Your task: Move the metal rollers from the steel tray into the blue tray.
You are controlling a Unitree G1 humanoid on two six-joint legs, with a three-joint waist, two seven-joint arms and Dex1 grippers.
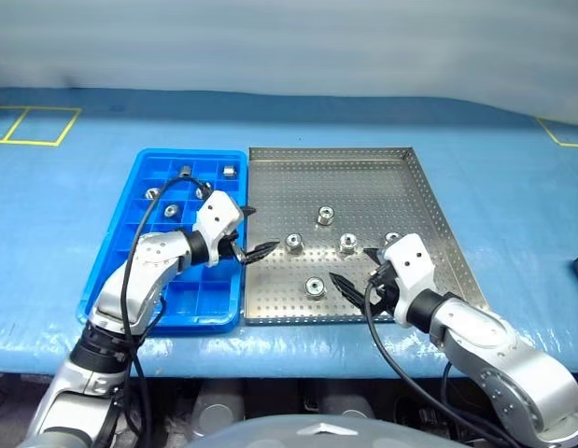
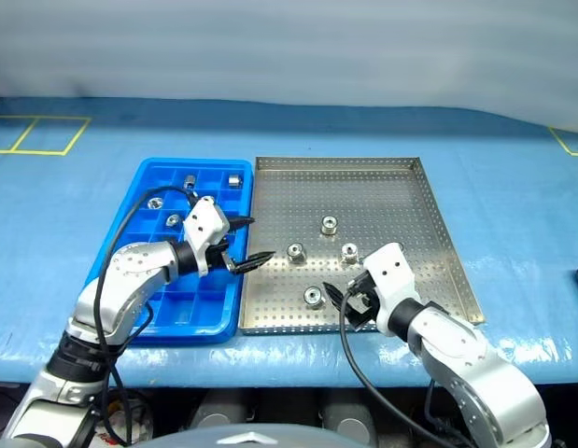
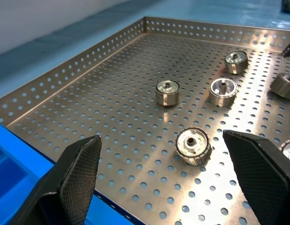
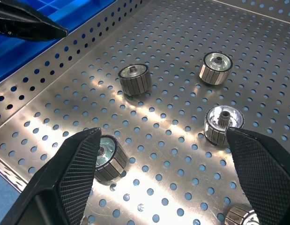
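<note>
Metal rollers point(image 1: 316, 287), small shiny silver cylinders with dark centre holes, lie scattered on the large grey perforated steel tray point(image 1: 363, 168); a few already sit in compartments of the bright blue plastic grid tray point(image 1: 148, 168). The left gripper point(image 1: 256, 233), fingers spread and empty, hangs over the seam between the trays, one roller point(image 3: 193, 145) just ahead between its fingertips. The right gripper point(image 1: 356, 271) is likewise spread and empty, the near-edge roller just beside it. Either arm looks well placed.

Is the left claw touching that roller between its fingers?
Apart. In the left wrist view, bare tray shows between both fingers and the roller.
</note>
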